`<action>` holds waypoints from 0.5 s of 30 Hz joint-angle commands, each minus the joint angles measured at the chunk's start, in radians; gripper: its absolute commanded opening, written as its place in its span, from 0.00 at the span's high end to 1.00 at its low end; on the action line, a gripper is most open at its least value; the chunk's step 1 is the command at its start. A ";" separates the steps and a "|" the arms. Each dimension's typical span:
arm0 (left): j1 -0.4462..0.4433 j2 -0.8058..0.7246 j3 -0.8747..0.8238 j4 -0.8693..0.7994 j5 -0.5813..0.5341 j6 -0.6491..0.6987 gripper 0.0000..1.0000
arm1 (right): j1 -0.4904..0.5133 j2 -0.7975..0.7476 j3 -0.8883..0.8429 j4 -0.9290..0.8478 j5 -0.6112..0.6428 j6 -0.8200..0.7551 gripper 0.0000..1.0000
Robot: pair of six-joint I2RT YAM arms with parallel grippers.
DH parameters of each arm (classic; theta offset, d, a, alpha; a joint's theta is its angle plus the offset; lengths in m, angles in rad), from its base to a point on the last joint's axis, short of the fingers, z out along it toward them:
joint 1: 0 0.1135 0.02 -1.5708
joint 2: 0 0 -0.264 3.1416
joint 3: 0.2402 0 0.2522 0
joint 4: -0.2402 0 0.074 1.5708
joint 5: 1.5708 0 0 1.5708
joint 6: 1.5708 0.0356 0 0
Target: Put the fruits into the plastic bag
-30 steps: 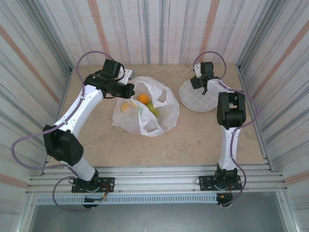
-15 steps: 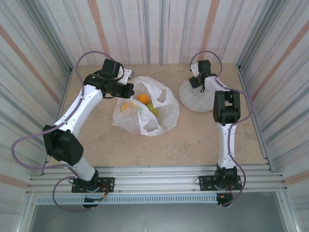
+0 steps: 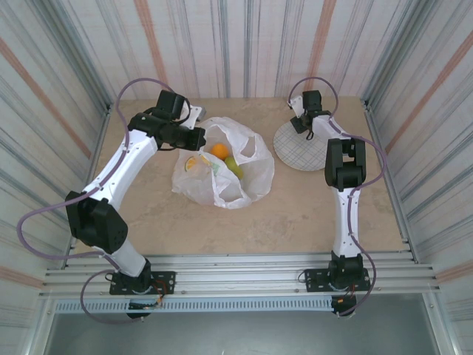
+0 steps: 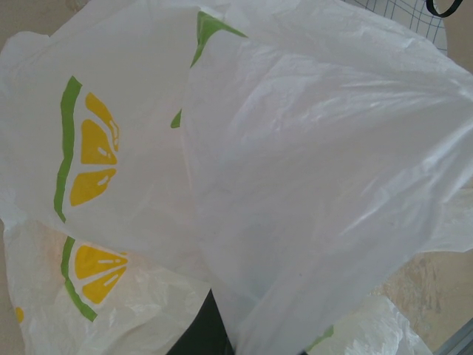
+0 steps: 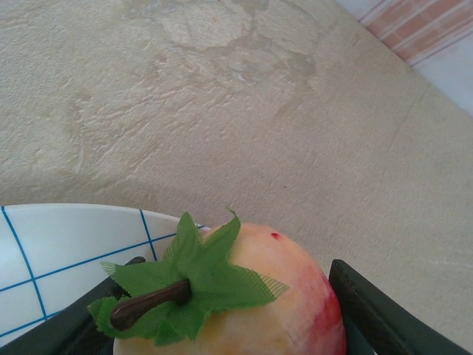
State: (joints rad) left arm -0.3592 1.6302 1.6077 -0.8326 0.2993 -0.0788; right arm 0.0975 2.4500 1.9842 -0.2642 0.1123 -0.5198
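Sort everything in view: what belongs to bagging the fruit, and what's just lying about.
Belongs to the job:
plastic bag, held at its rim by the left gripper
orange fruit and green fruit inside it
red-yellow fruit, flanked by the right gripper

Just lying about:
white grid plate
table

Perhaps two fruits [image 3: 219, 151] sit in the bag [image 3: 247, 185], left of plate [image 3: 295, 151].

Lab test cell: striped wall panels [image 3: 244, 44], aluminium rail frame [image 3: 236, 270], beige marbled tabletop [image 3: 295, 214].
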 commanded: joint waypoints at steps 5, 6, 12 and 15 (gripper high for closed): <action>0.007 -0.013 -0.001 -0.010 0.023 -0.002 1.00 | 0.001 -0.086 -0.042 -0.034 -0.011 0.023 0.51; 0.007 -0.013 -0.002 -0.011 0.024 -0.002 1.00 | 0.002 -0.106 -0.063 -0.028 -0.016 0.034 0.51; 0.009 -0.018 -0.003 -0.007 0.040 -0.007 1.00 | 0.027 -0.335 -0.312 0.018 -0.077 0.187 0.55; 0.008 -0.018 -0.004 -0.005 0.048 -0.010 1.00 | 0.053 -0.499 -0.503 0.069 -0.119 0.299 0.55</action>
State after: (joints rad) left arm -0.3592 1.6302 1.6077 -0.8326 0.3222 -0.0792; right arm 0.1181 2.0991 1.5822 -0.2375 0.0544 -0.3607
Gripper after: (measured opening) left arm 0.048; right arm 0.612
